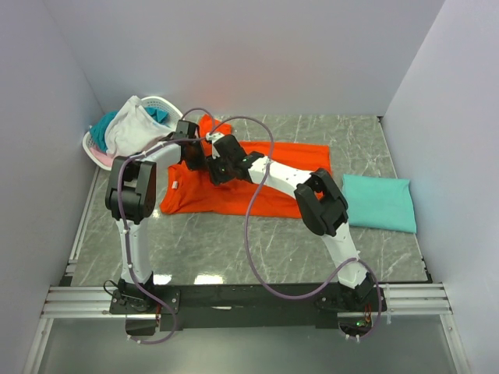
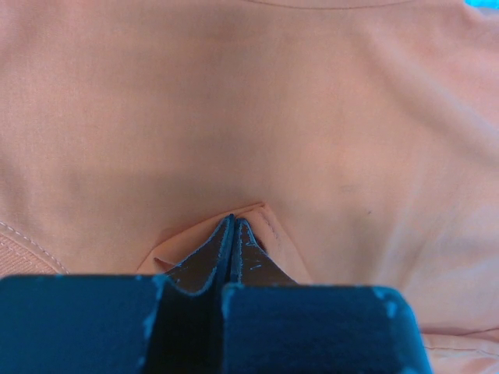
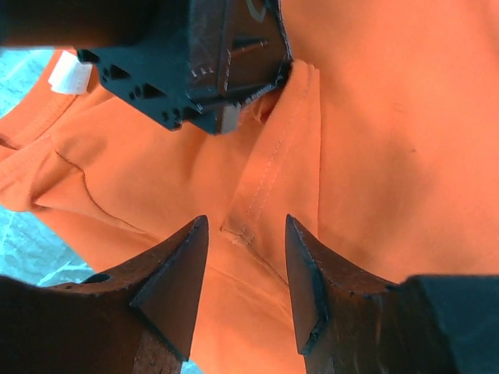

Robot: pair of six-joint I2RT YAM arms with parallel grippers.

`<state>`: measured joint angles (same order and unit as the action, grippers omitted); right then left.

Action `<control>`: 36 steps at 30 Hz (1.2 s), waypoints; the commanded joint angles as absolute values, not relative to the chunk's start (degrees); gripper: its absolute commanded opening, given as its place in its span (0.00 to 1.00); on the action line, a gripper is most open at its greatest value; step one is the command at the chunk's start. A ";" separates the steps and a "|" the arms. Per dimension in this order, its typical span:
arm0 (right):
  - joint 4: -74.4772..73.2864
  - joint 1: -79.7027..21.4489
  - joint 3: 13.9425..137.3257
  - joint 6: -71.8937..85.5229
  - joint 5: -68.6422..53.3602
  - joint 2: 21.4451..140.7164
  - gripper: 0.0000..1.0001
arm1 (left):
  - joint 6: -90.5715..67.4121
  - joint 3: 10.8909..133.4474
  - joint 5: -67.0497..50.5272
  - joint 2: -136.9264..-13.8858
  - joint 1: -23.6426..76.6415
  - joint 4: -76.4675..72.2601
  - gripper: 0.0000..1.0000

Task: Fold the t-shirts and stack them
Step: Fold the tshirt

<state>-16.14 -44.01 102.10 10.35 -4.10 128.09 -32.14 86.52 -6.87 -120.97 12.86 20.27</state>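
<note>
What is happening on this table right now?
Two robot arms are working on a large bright orange cloth t-shirt spread on the grey marbled table. The left gripper is shut on a pinch of its fabric; the right gripper straddles a stitched seam nearby, jaws apart. A folded teal t-shirt lies to the right; a white plastic basket holds more garments.

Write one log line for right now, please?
left jaws: shut on orange t-shirt | right jaws: open, straddling its seam | teal t-shirt: folded aside

White basket (image 1: 165, 100) on grey table (image 1: 234, 241)
</note>
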 commanded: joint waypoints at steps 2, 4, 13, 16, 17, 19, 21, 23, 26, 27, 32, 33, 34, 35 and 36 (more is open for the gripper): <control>-15.65 -44.21 98.71 10.72 -4.03 128.15 0.51 | -31.64 85.35 -7.47 -119.80 12.74 17.32 0.00; -12.24 -44.12 94.77 12.29 -5.09 125.70 0.51 | -31.73 84.38 -7.21 -118.83 12.66 16.27 0.00; -4.75 -43.42 86.75 13.63 -5.45 115.76 0.52 | -31.82 80.77 -5.63 -114.35 12.66 11.51 0.00; -3.43 -43.51 86.31 11.70 -5.62 115.75 0.52 | -31.82 81.47 -5.80 -114.52 12.66 11.69 0.00; -3.60 -43.51 86.66 10.99 -5.89 116.10 0.52 | -31.90 81.74 -6.24 -114.61 12.57 11.60 0.00; -4.04 -43.42 87.80 9.07 -6.59 117.50 0.52 | -32.25 82.00 -6.50 -114.87 12.57 11.69 0.00; -4.48 -43.59 88.68 8.61 -6.59 118.56 0.52 | -32.87 82.18 -7.03 -115.05 12.66 11.69 0.00; -5.01 -43.59 89.65 9.14 -6.68 119.97 0.52 | -33.57 82.44 -7.29 -115.31 12.66 12.04 0.00; -4.57 -43.68 90.52 10.45 -7.12 121.64 0.52 | -34.62 82.79 -7.29 -115.75 12.39 12.83 0.00; -4.92 -43.86 91.14 10.72 -6.95 122.25 0.52 | -34.89 82.97 -7.12 -115.93 12.39 13.01 0.00; -6.76 -44.12 95.36 12.04 -6.42 126.38 0.52 | -36.47 83.32 -7.91 -116.63 11.78 13.71 0.00; -7.46 -44.12 95.88 12.04 -6.33 126.91 0.52 | -36.47 83.23 -8.26 -116.72 11.69 13.54 0.00; -7.73 -44.21 96.85 12.22 -5.89 127.61 0.52 | -36.47 83.06 -8.78 -116.63 11.52 13.36 0.00; -7.91 -44.30 97.12 12.30 -5.54 127.79 0.52 | -36.47 82.88 -9.05 -116.72 11.43 13.27 0.00; -8.08 -44.47 97.21 12.22 -5.10 127.97 0.52 | -36.47 82.88 -9.31 -116.81 11.43 13.18 0.00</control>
